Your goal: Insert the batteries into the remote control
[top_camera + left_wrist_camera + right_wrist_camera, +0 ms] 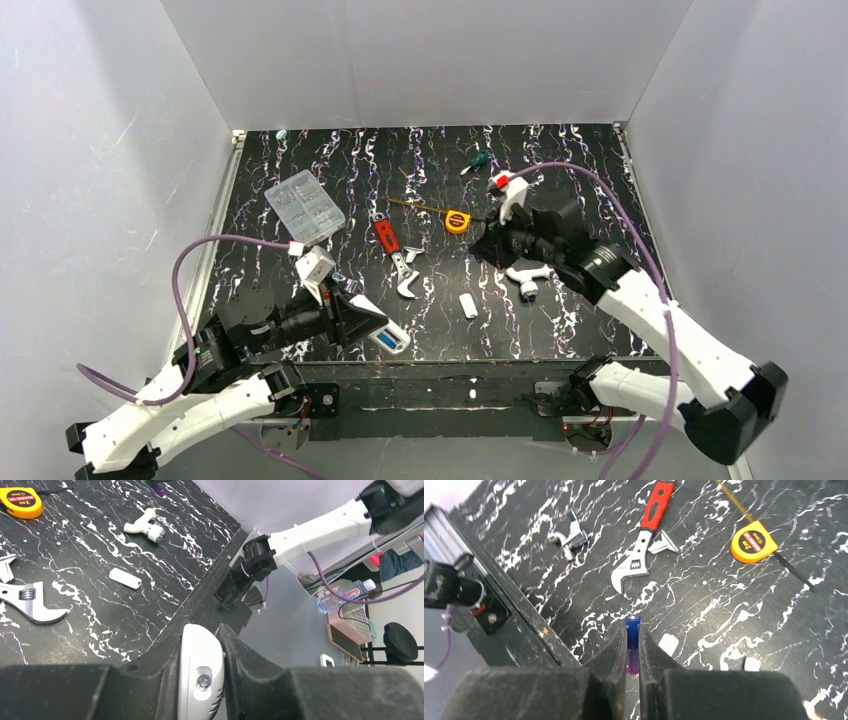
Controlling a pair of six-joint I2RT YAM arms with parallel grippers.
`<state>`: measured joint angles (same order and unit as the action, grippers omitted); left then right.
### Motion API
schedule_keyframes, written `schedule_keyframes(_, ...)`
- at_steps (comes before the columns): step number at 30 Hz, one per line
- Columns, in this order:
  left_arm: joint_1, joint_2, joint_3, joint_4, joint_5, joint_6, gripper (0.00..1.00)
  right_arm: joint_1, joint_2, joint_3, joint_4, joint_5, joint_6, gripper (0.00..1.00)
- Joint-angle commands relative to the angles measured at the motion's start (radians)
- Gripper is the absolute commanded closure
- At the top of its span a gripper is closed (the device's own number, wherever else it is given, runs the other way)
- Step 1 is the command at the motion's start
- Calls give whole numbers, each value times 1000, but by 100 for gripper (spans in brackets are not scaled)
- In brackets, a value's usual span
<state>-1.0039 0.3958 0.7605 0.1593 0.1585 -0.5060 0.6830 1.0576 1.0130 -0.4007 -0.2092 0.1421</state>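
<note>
Battery pinched between right jaws, tip protruding; remote control clamped in left jaws.

The wrench is lying in the middle of the desk, the tape measure behind it to its right, the compartment box to its left. The remote control is sitting in my left gripper by the near edge, a battery in my right gripper.

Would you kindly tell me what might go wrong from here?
The battery sticks out beyond the right tool, pinched along its sides; it may swivel or slip when pressed in.
The left tool holds the remote by its edges near the table's front edge; a push might drop it.
</note>
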Motion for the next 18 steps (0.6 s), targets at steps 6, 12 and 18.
schedule_keyframes(6,-2,116,-45,310,-39,-32,100,2,-232,-50,-25,182,176,99)
schedule_keyframes(12,-2,144,-118,475,-159,-126,100,26,-274,-15,-42,109,231,99)
schedule_keyframes(18,-2,176,-122,494,-224,-189,100,363,-275,29,-19,414,191,99)
